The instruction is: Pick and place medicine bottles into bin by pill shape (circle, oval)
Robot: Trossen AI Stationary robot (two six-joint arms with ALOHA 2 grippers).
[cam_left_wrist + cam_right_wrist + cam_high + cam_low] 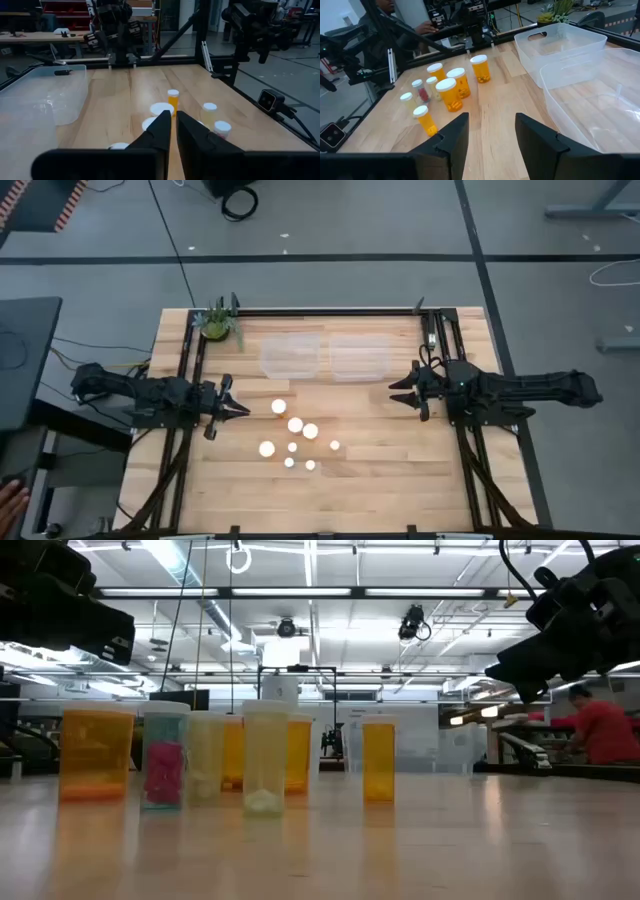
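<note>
Several amber medicine bottles (295, 424) with white caps stand upright on their bases in a loose cluster at the middle of the wooden table; they also show in the low view (265, 755) and the right wrist view (451, 93). My left gripper (245, 410) hovers shut just left of the cluster, pointing at the bottles (173, 99). My right gripper (393, 392) is open to the right of the cluster, near the right clear bin (359, 357), with nothing between its fingers (491, 117).
Two clear plastic bins stand side by side at the table's far middle, the left one (291, 356) beside the right one. A small potted plant (220, 323) sits at the far left corner. A person in red (600, 730) is in the room behind.
</note>
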